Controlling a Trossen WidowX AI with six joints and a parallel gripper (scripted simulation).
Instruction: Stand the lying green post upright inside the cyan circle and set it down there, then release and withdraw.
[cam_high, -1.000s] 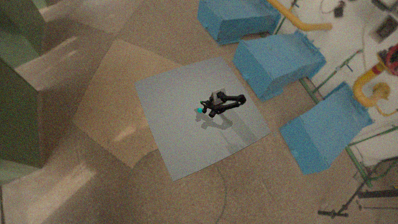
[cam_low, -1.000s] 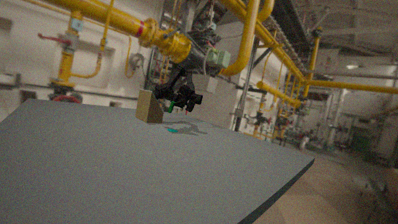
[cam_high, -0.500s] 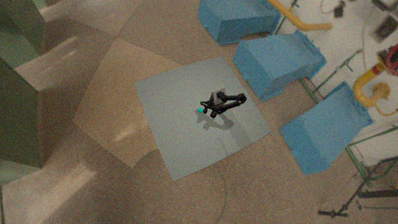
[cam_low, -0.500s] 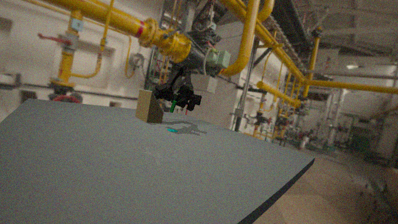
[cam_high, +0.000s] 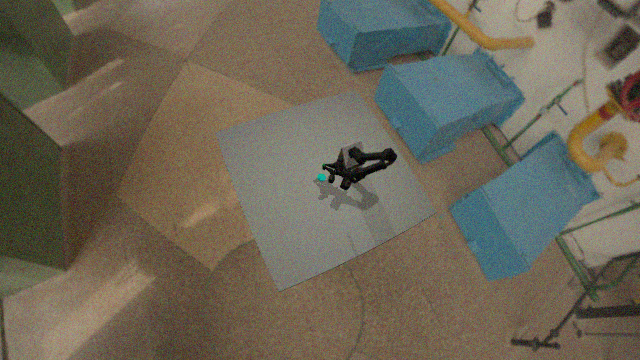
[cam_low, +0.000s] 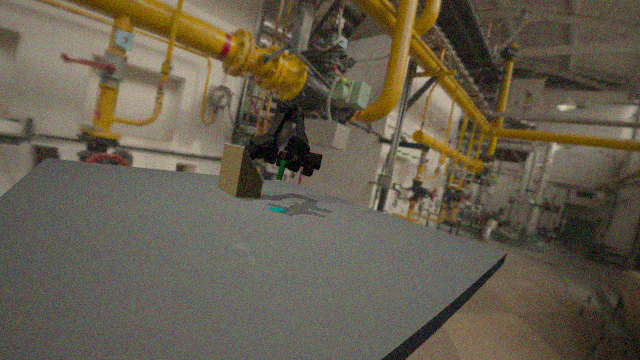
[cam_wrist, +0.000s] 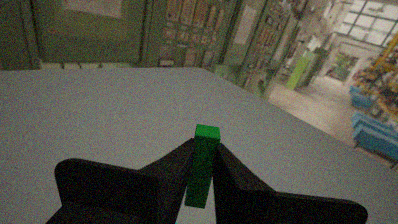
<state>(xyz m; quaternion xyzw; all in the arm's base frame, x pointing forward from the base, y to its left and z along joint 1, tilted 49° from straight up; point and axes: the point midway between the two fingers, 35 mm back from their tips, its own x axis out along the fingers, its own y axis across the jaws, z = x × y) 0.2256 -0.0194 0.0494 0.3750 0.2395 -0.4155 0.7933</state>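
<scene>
The green post (cam_high: 324, 165) (cam_low: 281, 170) (cam_wrist: 202, 165) is held between the fingertips of my gripper (cam_low: 283, 162) (cam_wrist: 205, 146), which is shut on it. In the exterior view the post looks close to upright, with a slight lean, and hangs clear above the table. The cyan circle (cam_high: 321, 177) (cam_low: 277, 209) lies flat on the grey table (cam_high: 280, 240) (cam_low: 200, 280). In that view the post is above the circle in the picture; in the top view it shows just beside it. The circle is not visible in the wrist view.
A tan block (cam_low: 231, 171) stands on the table beside the arm; in the top view the block (cam_high: 348, 155) is partly covered by the arm. The arm's shadow falls next to the circle. Blue bins (cam_high: 445, 95) stand beyond the table's edge.
</scene>
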